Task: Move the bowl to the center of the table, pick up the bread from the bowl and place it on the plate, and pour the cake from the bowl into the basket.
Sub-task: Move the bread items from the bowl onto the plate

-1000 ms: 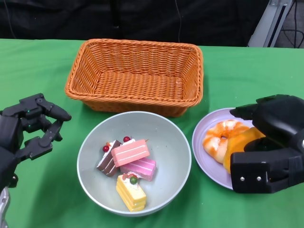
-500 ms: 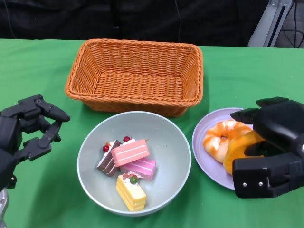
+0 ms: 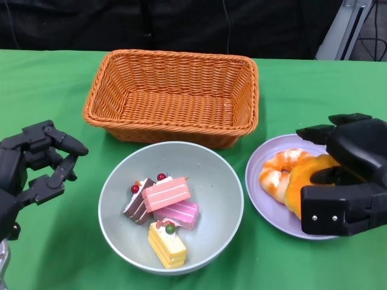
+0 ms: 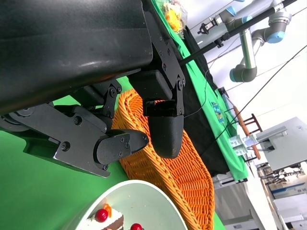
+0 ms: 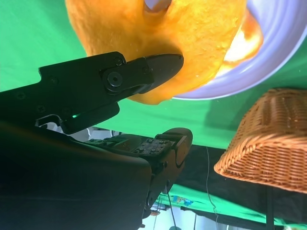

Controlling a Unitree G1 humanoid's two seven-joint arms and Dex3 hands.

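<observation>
The grey-green bowl [image 3: 205, 175] sits at the table's near middle with several cake slices [image 3: 164, 194] in it. An orange bread ring [image 3: 302, 181] lies on the purple plate [image 3: 260, 205], beside a glazed bread ring [image 3: 279, 172]. My right hand [image 3: 351, 181] hovers over the plate's right side, fingers apart around the orange bread. In the right wrist view one fingertip [image 5: 163, 62] touches the bread [image 5: 192, 38] and the opposing one stands clear of it. My left hand [image 3: 30, 166] is left of the bowl, fingers only slightly apart and holding nothing.
The orange wicker basket [image 3: 172, 96] stands just behind the bowl and holds nothing; it also shows in the left wrist view as basket [image 4: 168, 177]. Green cloth covers the table. Bare cloth lies between my left hand and the bowl.
My right hand has drifted a little forward, and the orange bread is still on the plate. The left hand has barely moved.
</observation>
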